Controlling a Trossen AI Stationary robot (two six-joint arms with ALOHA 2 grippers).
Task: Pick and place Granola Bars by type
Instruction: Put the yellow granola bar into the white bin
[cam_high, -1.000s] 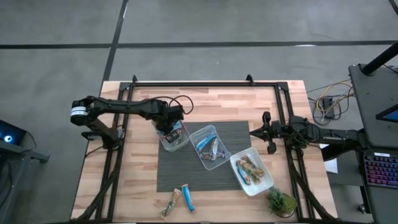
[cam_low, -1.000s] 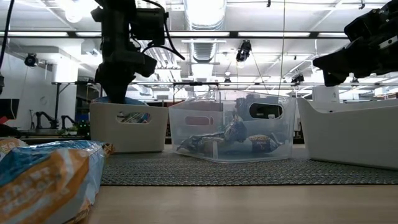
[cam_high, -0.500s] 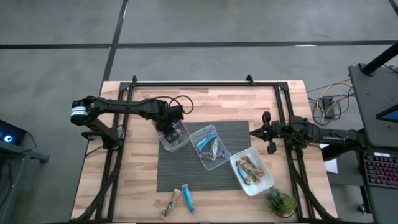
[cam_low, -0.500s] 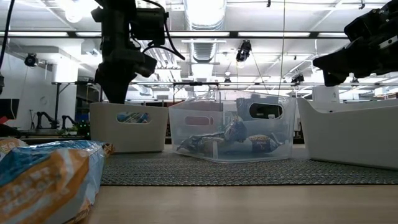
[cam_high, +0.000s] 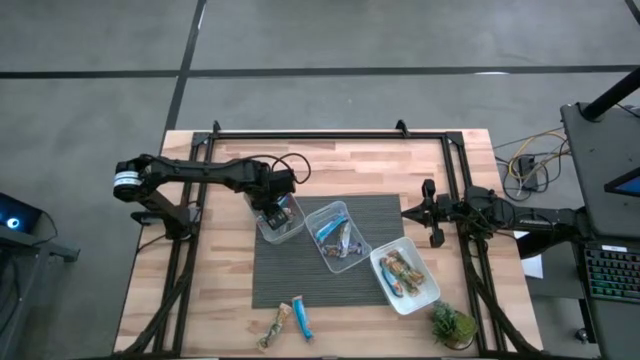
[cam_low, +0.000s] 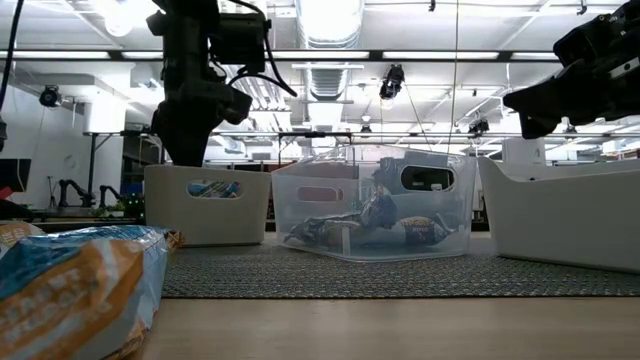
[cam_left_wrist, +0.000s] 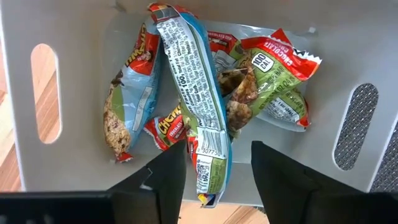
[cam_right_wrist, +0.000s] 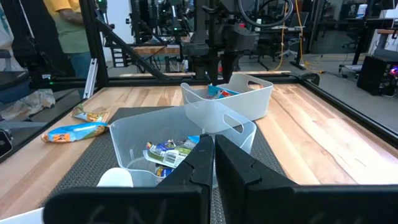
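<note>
Light wooden table (cam_high: 330, 165) carries a dark ribbed mat (cam_high: 300, 280), the landmark here. Three rectangular plastic tubs sit on it in a diagonal row: far-left-corner tub (cam_high: 281, 219), centre tub (cam_high: 339, 237), near-right-corner tub (cam_high: 405, 276). Left tool (cam_high: 272, 212) hangs over the far-left-corner tub, fingers (cam_left_wrist: 166, 176) apart, holding nothing; blue and green-red wrapped granola bars (cam_left_wrist: 205, 99) lie piled in that tub beneath it. Right tool (cam_high: 428, 213) waits off the mat's right edge, fingers pressed together, empty. Two loose wrapped bars (cam_high: 289, 320) lie on bare wood just off the mat's near edge.
</note>
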